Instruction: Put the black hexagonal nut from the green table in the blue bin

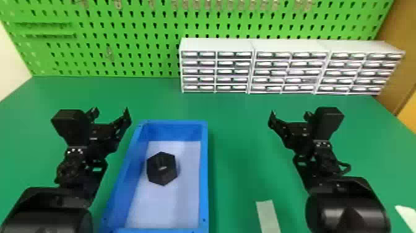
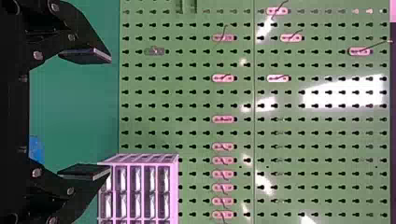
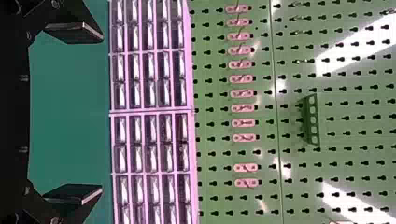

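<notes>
The head view looks forward and down; both wrist views face the same pegboard [image 2: 321, 126].

Blk nut [image 1: 162, 169], blue bin [image 1: 204, 173], grn table [image 1: 241, 139], blk-dotted grn pegboard [image 1: 125, 32], wht drawer units [image 1: 291, 68]

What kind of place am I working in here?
Probably a workshop or lab bench: a green pegboard with hooks stands behind the table, and drawer units line its back edge.
</notes>
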Robot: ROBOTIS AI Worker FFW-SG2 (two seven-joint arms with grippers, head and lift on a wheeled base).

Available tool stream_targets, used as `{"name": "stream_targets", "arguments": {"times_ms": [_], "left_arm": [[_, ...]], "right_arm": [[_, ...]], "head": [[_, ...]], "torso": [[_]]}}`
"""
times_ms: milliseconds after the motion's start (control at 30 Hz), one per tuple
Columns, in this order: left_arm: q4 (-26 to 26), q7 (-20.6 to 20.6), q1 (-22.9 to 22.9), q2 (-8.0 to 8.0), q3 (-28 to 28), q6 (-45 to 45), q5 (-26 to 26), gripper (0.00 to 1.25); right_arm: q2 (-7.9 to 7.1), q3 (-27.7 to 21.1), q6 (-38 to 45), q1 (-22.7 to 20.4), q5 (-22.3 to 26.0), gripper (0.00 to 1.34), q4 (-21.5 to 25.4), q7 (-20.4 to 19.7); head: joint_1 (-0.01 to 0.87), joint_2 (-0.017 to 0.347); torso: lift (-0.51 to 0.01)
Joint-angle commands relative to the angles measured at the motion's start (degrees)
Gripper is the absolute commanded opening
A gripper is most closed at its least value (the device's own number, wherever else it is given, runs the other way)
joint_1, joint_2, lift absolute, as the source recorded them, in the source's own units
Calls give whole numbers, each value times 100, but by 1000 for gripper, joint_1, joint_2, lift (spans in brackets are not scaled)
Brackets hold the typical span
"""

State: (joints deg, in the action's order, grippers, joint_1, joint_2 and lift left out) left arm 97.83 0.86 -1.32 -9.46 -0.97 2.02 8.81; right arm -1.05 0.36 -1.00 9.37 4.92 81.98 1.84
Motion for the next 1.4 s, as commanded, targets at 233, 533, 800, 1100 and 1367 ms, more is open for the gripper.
{"name": "stream_targets", "arguments": {"times_ms": [233,533,800,1100,1367], "left_arm": [[-1,2,0,6,9,0,-3,830],[-1,2,0,-3,0,0,-3,830],[-1,2,0,-3,0,0,6,830],[-1,2,0,-3,0,0,6,830],[-1,2,0,-3,0,0,6,830]], "right_arm": [[-9,8,29,13,0,1174,11,1],[-18,17,47,13,-9,1174,19,1],[-26,35,64,21,-9,1174,11,1],[-26,44,91,21,-9,1174,19,1],[-35,52,117,30,0,1174,19,1]], "head": [[686,52],[686,52],[686,52],[686,52],[686,52]], "torso": [[-97],[-97],[-97],[-97],[-97]]}}
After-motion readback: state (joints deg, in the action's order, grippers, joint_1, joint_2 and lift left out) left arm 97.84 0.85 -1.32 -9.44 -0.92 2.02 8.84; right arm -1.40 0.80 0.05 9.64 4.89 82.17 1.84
